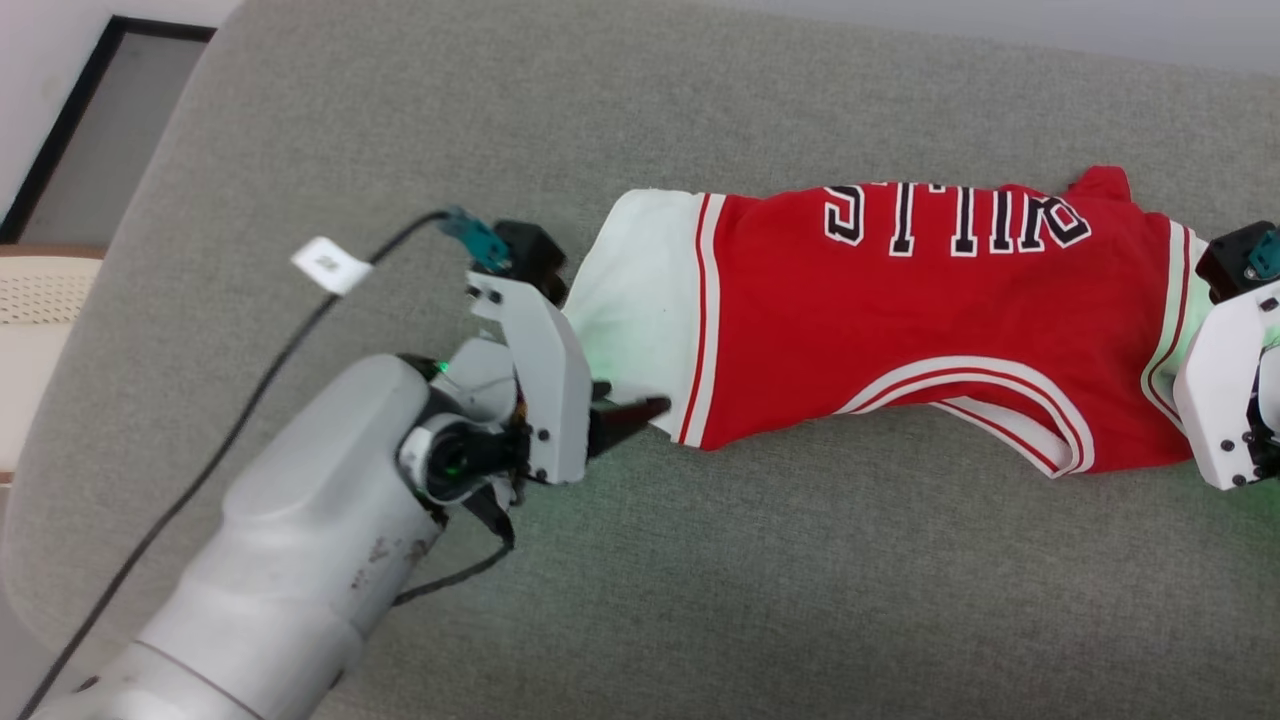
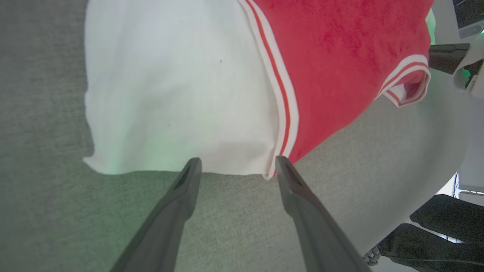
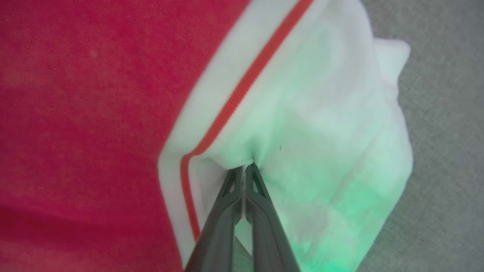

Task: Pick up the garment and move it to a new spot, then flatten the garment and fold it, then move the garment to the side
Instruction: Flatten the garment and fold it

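**Right gripper** (image 3: 245,168): my two fingers are pinched fully together on a tuck of white cloth in the right sleeve (image 3: 321,143), just beside its red-striped trim (image 3: 242,90). The cloth puckers at the tips, so I judge the hold real but shallow

**Left gripper** (image 2: 234,164): my fingers are spread as wide as they go and hold nothing. The tips stand at the hem of the left sleeve (image 2: 170,83), one against white cloth and the other by the striped band. I cannot tell whether they touch

**Garment** (image 1: 900,330): it lies lengthwise on the grey surface (image 1: 700,600) between my two grippers. The lettering is upside down to me, and the red body is tucked under along its far edge

**Step in hand, as I judge it:** taking both sleeves so the garment can be drawn flat. To do it well, I should:
- slide the left tips further over the hem before closing, so they catch more than the bare edge
- then pull both ends outward evenly and low, so the shallow right pinch does not slip

**Room:** open surface lies on the near and far sides of the garment. Beyond the left sleeve the surface's rounded edge is well apart, which leaves room to draw that way. Beyond the right sleeve the head view ends, so I cannot tell the margin there. My cable (image 1: 230,430) trails away from the garment, apart from the cloth
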